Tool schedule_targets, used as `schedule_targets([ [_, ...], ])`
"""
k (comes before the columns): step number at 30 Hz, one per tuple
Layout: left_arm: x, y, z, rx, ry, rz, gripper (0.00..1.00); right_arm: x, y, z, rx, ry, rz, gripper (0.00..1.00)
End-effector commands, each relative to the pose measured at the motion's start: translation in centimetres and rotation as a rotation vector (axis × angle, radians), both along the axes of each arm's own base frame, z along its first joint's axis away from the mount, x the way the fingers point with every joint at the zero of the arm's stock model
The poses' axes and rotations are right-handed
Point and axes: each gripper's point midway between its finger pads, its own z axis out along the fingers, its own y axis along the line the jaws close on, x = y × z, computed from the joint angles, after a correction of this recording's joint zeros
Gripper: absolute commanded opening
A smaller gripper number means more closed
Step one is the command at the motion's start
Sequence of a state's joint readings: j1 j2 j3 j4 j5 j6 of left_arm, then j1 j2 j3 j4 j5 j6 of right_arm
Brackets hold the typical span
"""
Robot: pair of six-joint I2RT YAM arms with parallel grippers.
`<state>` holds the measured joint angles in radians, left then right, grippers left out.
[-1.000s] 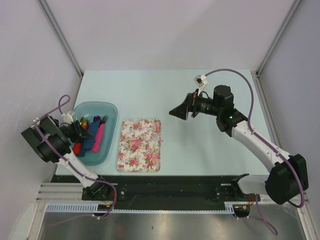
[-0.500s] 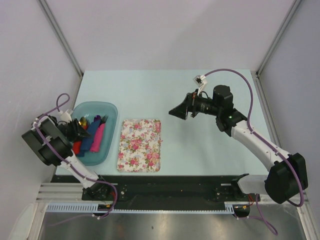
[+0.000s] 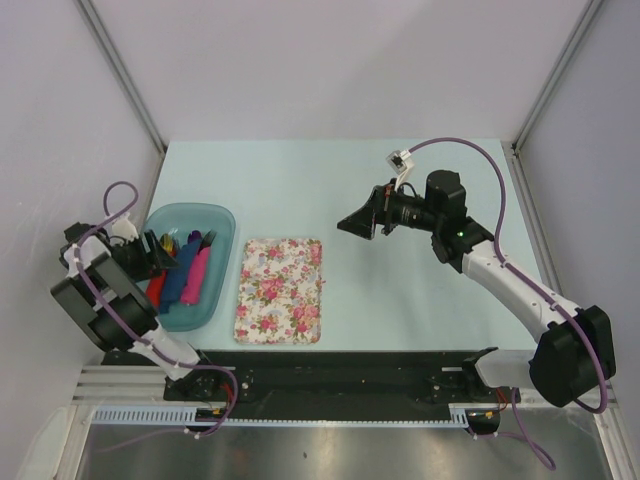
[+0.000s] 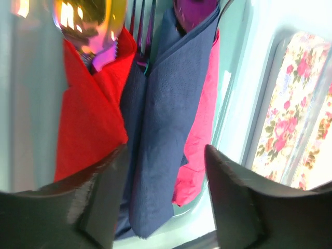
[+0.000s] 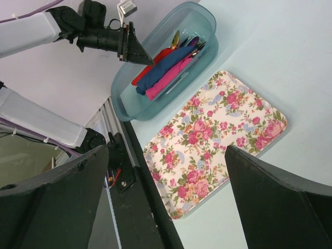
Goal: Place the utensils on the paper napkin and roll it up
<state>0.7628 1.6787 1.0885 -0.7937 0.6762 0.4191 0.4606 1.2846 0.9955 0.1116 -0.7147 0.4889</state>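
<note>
The navy-blue paper napkin (image 4: 161, 119) lies folded in the teal bin (image 3: 222, 222) between a red roll (image 4: 88, 119) and a pink roll (image 4: 199, 135). A shiny purple spoon (image 4: 194, 10) sticks out of its top. A shiny gold utensil head (image 4: 88, 21) sticks out of the red roll, and thin fork tines (image 4: 142, 26) show beside it. My left gripper (image 4: 166, 207) is open and empty, hovering over the near end of the navy napkin; it sits at the bin's left side (image 3: 158, 252). My right gripper (image 3: 355, 222) is open and empty, held in the air right of the mat.
A pink-and-white floral mat (image 3: 280, 290) lies just right of the bin and shows in the right wrist view (image 5: 218, 140). The black rail (image 3: 330, 370) runs along the table's near edge. Grey walls stand on both sides.
The left arm has shifted a little back and to the left, its gripper staying over the bin's left side. The right arm has not moved.
</note>
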Motion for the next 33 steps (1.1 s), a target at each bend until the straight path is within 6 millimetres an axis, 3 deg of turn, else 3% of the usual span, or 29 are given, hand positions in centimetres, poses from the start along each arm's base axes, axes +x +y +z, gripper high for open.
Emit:
schedule_targets([
  [1,0.6,1.3,2.7,0.108,-0.092,0.055,0.73,0.0,0.1,2.6,0.033,-0.084,0.01,1.0],
  [5,0.7,1.3,4.7,0.143,-0.139,0.08,0.79,-0.2,-0.3,2.8,0.03,-0.091,0.002,1.0],
  [6,0.9,1.3,5.3,0.155,-0.159,0.083,0.86,-0.1,-0.5,2.6,0.026,-0.09,-0.003,1.0],
  [12,1.9,-0.9,11.1,0.233,-0.288,0.071,1.0,1.0,-2.5,2.3,0.013,-0.072,-0.065,1.0],
  [18,3.9,-7.5,17.2,0.34,-0.412,-0.036,1.0,2.9,-6.7,1.4,-0.035,-0.051,-0.207,1.0],
  [19,4.4,-9.9,17.9,0.335,-0.435,-0.088,1.0,3.1,-7.4,1.2,-0.046,-0.047,-0.23,1.0],
  [21,4.9,-11.8,19.5,0.336,-0.471,-0.085,1.0,3.6,-9.5,0.0,-0.089,-0.008,-0.293,1.0],
  [22,5.1,-13.9,19.9,0.327,-0.488,-0.129,1.0,3.6,-10.2,0.0,-0.097,-0.008,-0.31,1.0],
  [24,5.4,-15.2,20.2,0.351,-0.495,-0.13,1.0,3.9,-12.0,-1.2,-0.153,-0.002,-0.36,1.0],
  [26,5.3,-18.3,19.8,0.347,-0.494,-0.186,1.0,3.8,-13.8,-2.9,-0.231,-0.003,-0.409,1.0],
  [30,4.2,-21.8,15.6,0.366,-0.408,-0.253,1.0,3.5,-16.8,-5.7,-0.344,-0.007,-0.48,1.0],
  [33,3.6,-23.0,13.9,0.337,-0.404,-0.3,1.0,2.3,-18.2,-6.9,-0.41,-0.026,-0.495,1.0],
])
